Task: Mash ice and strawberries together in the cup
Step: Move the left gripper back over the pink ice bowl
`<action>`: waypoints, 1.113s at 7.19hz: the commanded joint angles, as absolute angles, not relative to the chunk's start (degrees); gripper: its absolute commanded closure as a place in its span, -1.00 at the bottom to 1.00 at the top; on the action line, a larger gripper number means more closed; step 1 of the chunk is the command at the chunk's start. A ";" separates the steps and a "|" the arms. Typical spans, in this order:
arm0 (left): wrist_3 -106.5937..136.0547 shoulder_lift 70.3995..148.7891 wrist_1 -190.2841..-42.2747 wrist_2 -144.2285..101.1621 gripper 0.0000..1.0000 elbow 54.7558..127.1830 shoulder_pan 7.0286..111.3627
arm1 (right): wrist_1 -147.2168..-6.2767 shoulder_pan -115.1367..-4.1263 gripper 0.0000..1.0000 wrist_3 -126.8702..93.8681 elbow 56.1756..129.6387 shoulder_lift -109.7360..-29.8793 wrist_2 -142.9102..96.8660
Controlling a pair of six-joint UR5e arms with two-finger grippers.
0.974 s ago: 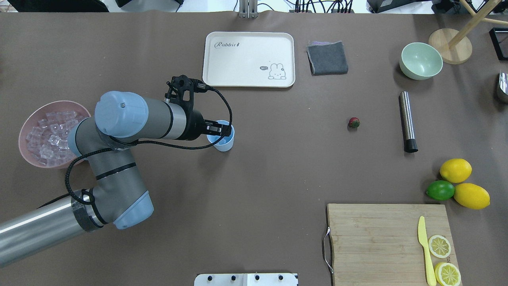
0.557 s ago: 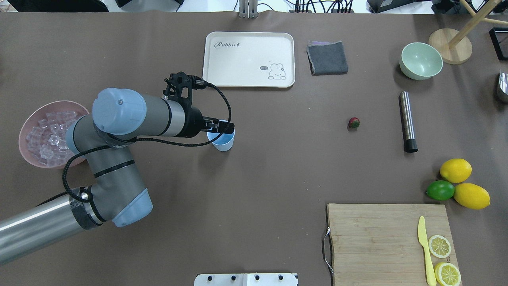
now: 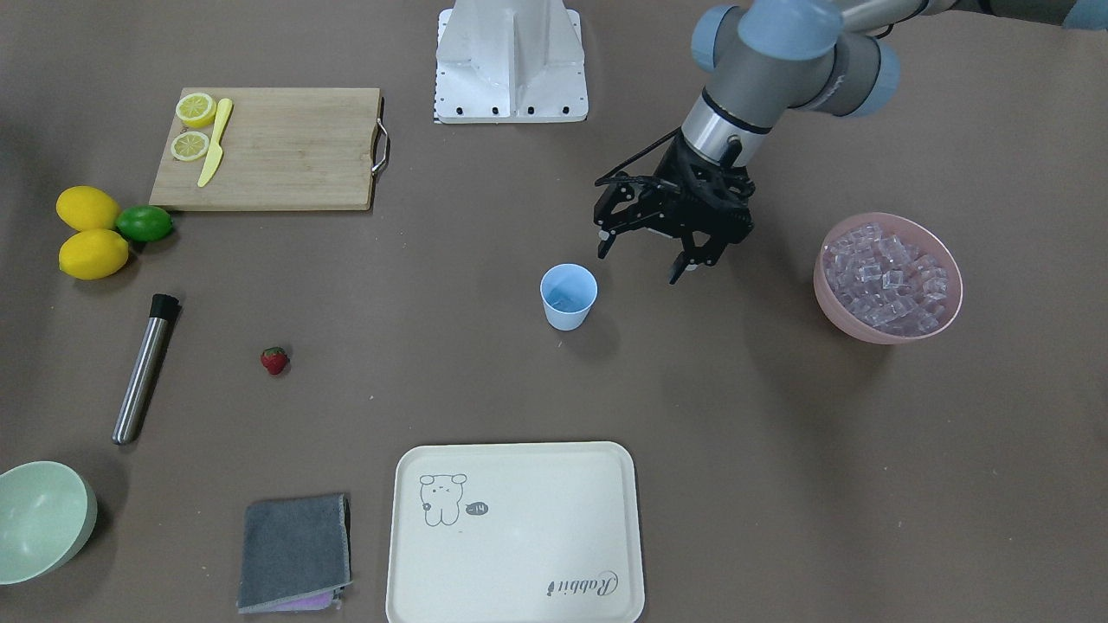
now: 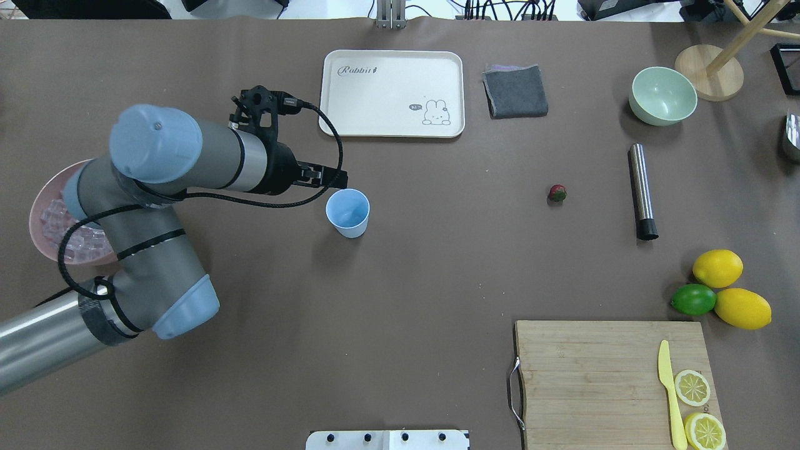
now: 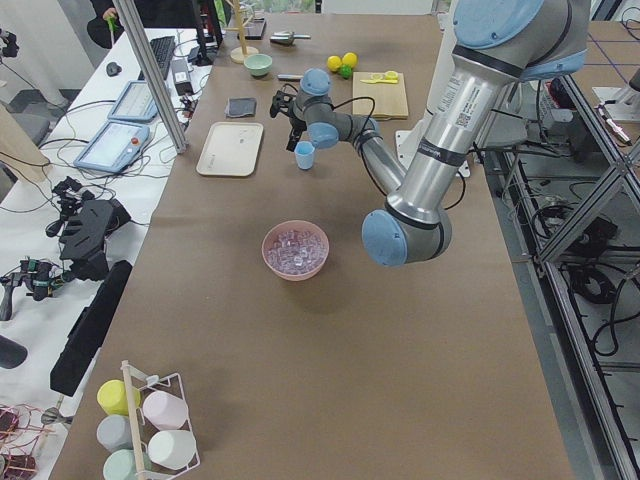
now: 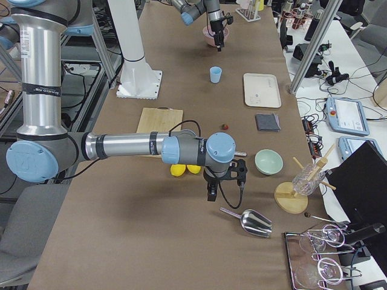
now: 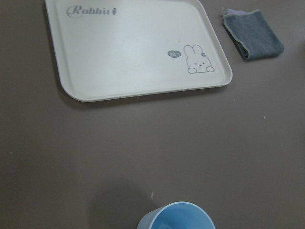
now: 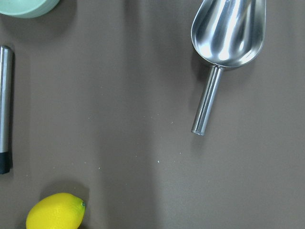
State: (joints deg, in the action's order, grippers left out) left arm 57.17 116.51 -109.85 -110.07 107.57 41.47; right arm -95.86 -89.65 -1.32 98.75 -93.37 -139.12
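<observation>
Cup (image 3: 569,296): upright on the counter (image 3: 736,450), near the middle, touching nothing. Its contents cannot be made out with certainty.

Left tool (image 3: 640,261): held just beside the cup on the bowl side, jaws spread, nothing gripped. Right tool (image 6: 211,192): seen only from the end camera, above the metal scoop (image 8: 228,33). It is spread.

Ice (image 3: 890,275): heaped in the pink bowl (image 3: 866,336). Strawberry (image 3: 274,360): lying alone on the counter, well apart from the cup.

Handling, as judged:
- The cup is taken to be light and thin-walled, so easily tipped or squashed. It would best be gripped across the wall just below the rim, with modest force.
- The ice is taken to be hard and slick. Single cubes are likely to slip from a pinch, so the scoop is thought preferable.
- The strawberry is taken to be soft and easily bruised. It should be held gently across the widest part of the body, not by the leafy cap.
</observation>
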 commanded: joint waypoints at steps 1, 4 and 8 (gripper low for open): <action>51.52 107.89 -102.05 -114.92 -0.95 116.43 44.72 | -95.89 -89.65 -1.00 -1.32 98.88 -93.25 -139.13; 44.32 96.37 -102.04 -116.45 -0.95 119.78 51.13 | -95.89 -89.65 -1.00 -1.23 98.44 -93.25 -139.13; 43.86 92.90 -102.04 -112.79 -0.92 114.36 52.91 | -95.80 -89.65 -1.00 -1.32 98.61 -93.25 -139.31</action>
State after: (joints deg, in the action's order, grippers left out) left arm 43.93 92.98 -102.04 -114.89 116.41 52.92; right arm -95.81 -89.65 -1.29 98.55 -93.25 -139.24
